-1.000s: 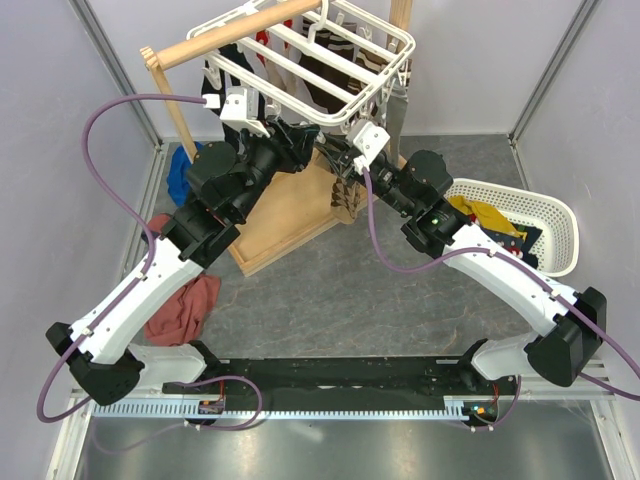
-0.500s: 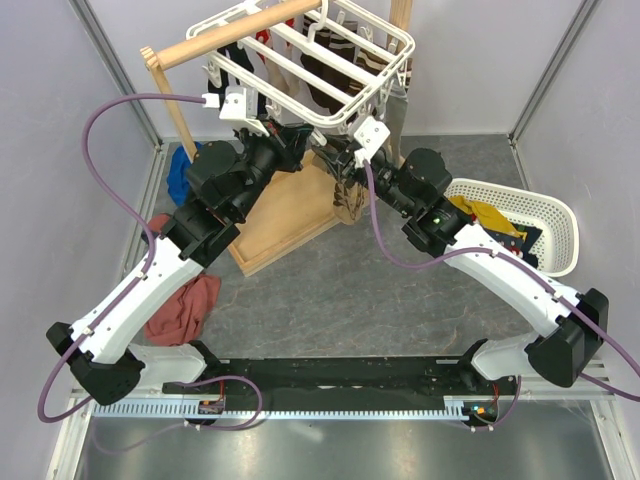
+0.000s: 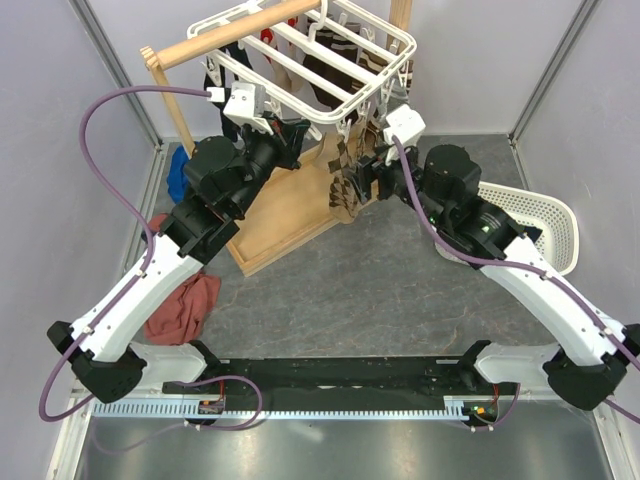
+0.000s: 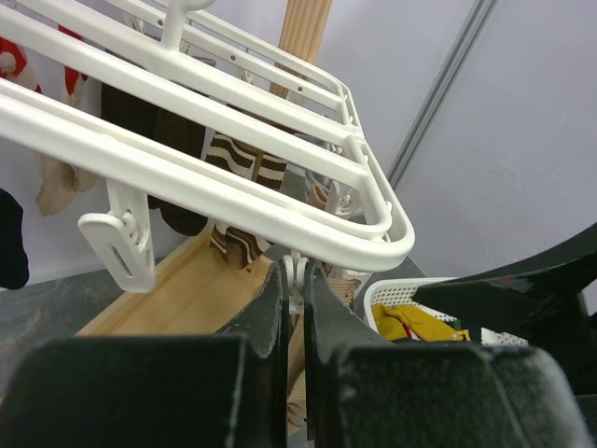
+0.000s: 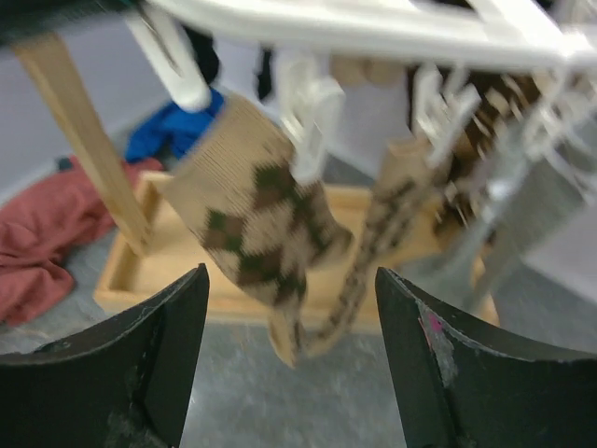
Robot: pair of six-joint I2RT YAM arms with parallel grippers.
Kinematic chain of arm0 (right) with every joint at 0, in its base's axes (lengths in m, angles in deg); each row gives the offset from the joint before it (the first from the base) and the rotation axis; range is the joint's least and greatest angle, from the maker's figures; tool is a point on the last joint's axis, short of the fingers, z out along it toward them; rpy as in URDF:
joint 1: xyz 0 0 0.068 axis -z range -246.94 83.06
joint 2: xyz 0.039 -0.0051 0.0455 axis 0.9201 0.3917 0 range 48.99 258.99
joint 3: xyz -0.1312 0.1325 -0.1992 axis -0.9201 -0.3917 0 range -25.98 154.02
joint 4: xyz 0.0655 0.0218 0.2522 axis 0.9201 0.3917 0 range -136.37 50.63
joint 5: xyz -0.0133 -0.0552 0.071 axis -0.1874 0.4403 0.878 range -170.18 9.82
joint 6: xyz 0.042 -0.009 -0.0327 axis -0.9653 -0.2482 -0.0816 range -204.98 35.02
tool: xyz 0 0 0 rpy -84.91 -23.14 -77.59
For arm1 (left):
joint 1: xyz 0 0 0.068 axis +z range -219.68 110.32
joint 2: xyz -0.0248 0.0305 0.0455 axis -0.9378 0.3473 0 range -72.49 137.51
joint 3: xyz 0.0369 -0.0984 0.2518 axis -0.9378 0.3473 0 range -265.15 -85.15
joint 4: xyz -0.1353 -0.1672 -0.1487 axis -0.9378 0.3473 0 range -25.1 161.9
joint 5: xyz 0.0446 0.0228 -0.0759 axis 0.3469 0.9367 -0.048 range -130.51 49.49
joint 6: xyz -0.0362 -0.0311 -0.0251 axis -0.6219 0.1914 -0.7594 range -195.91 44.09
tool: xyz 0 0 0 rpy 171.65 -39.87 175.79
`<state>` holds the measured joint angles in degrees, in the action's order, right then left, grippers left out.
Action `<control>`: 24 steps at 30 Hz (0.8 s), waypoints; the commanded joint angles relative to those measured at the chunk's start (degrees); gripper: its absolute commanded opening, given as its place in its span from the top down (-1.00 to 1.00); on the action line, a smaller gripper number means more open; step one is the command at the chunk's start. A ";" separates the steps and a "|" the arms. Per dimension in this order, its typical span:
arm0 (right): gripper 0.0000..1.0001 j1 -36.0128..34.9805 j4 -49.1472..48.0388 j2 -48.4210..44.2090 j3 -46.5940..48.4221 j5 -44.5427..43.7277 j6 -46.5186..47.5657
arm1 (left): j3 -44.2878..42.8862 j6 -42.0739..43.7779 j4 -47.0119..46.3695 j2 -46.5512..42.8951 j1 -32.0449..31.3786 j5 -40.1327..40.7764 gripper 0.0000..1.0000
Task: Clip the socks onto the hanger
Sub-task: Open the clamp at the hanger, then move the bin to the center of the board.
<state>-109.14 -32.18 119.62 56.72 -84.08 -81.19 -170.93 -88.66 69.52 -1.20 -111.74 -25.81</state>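
Now: left pinches a peg, right lets go

Your left gripper [image 4: 295, 285] has closed, its fingers pressed onto a clip peg [image 4: 297, 266] under the near corner of the hanger [image 4: 233, 201], which hangs at 12 o'clock. Your right gripper [image 5: 291, 280] has backed toward 3 o'clock and spread wide, holding nothing, facing the brown argyle sock [image 5: 261, 219]. A yellow sock [image 4: 410, 322] lies in the basket [image 4: 382, 297].

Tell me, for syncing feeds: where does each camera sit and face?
Top external: above, behind the bases, looking down; left arm, right arm, hanger.
Left wrist: looks across the hanger; left gripper shut on a clip peg.
Right wrist: faces the hanging argyle sock; right gripper open.
Shared: top and left wrist both show the basket.
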 commanded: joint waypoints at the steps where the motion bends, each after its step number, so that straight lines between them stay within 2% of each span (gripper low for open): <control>1: -0.59 2.54 19.44 -2.25 1.59 -14.19 -3.26 | -3.25 4.67 0.91 1.31 0.23 -1.77 0.96; 5: -0.61 11.15 28.67 -2.95 0.89 -15.87 -5.55 | -4.48 4.93 2.58 1.92 0.23 -2.83 0.97; 9: -0.62 18.63 31.59 -1.47 -0.78 -17.02 -7.04 | -5.80 5.81 4.69 2.45 0.23 -3.10 0.96; 16: -0.61 37.50 30.90 5.74 -4.82 -8.07 -14.15 | -6.86 6.51 6.36 2.28 0.23 -3.62 0.96; 19: -0.61 41.65 26.60 9.60 -7.62 -3.66 -17.32 | -6.60 6.25 6.45 1.75 0.14 -4.06 0.97; 23: -0.61 41.93 22.56 13.99 -11.14 -1.21 -17.33 | -6.07 5.81 6.36 1.40 0.23 -4.50 0.96; 24: -0.60 41.93 21.59 14.44 -12.02 2.37 -17.24 | -5.81 5.55 6.36 1.23 0.23 -4.59 0.96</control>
<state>-66.80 -4.90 132.07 47.52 -89.81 -96.31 -175.65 -84.53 75.53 0.35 -111.66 -28.61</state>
